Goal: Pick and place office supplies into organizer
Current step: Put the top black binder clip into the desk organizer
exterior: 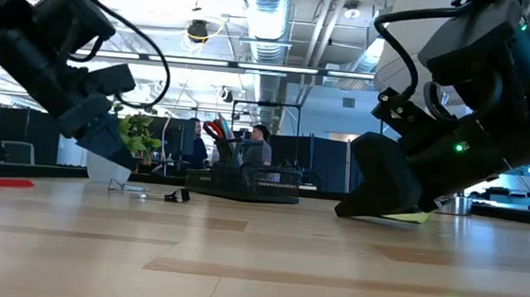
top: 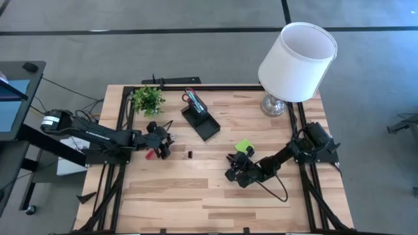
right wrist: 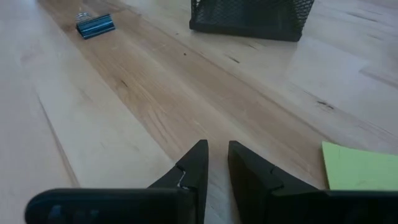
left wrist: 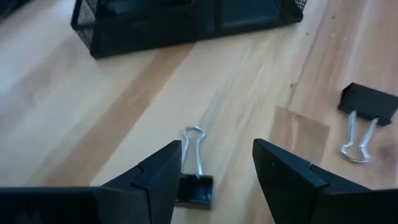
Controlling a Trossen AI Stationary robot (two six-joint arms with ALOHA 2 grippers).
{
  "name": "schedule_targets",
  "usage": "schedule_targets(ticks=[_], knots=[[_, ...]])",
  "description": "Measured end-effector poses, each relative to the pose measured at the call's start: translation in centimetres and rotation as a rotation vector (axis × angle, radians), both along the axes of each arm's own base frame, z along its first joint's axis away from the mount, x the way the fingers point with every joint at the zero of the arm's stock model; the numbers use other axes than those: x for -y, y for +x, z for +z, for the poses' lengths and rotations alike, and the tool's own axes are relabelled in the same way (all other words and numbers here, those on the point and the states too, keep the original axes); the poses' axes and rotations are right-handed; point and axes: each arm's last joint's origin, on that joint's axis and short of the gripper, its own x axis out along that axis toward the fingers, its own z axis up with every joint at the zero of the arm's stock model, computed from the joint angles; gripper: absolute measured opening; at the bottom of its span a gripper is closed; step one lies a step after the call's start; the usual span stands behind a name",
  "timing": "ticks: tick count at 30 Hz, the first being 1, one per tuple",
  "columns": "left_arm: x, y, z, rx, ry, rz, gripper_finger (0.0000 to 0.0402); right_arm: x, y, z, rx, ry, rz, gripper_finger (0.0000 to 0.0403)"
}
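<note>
A small black binder clip (left wrist: 194, 188) with silver handles lies on the table between the open fingers of my left gripper (left wrist: 214, 171), close to one finger. That gripper hovers low at the table's left middle (top: 164, 141). A second black clip (left wrist: 368, 102) lies a little farther off (top: 190, 155). The black mesh organizer (top: 200, 116) stands at the far middle with pens and red-handled scissors in its cup. The lime-green sticky-note pad (top: 243, 145) lies flat just beside my right gripper (top: 233, 167), which is slightly open and empty (right wrist: 217, 163).
A white-shaded lamp (top: 295, 60) stands at the far right corner and a small potted plant (top: 147, 99) at the far left. A red item (top: 150, 155) lies near my left gripper. The second black clip (right wrist: 95, 26) shows in the right wrist view. The table's near half is bare wood.
</note>
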Motion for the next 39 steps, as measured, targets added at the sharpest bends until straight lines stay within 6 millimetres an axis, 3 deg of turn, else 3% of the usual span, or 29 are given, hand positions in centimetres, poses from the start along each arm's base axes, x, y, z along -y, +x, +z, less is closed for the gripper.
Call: schedule_targets(ticks=[12, 29, 39], knots=[[-0.7, -1.0, -1.1, -0.165, -0.007, 0.007, 0.0197, -0.2, -0.1, 0.0, -0.002, 0.001, 0.009, 0.006], [-1.5, 0.0, -1.7, -0.13, -0.117, -0.052, 0.0197, -0.4, -0.2, 0.0, -0.004, 0.005, 0.017, 0.006], [-1.4, 0.8, -2.9, -0.128, -0.144, 0.001, 0.0197, -0.4, -0.2, 0.0, -0.004, 0.006, 0.019, 0.006]])
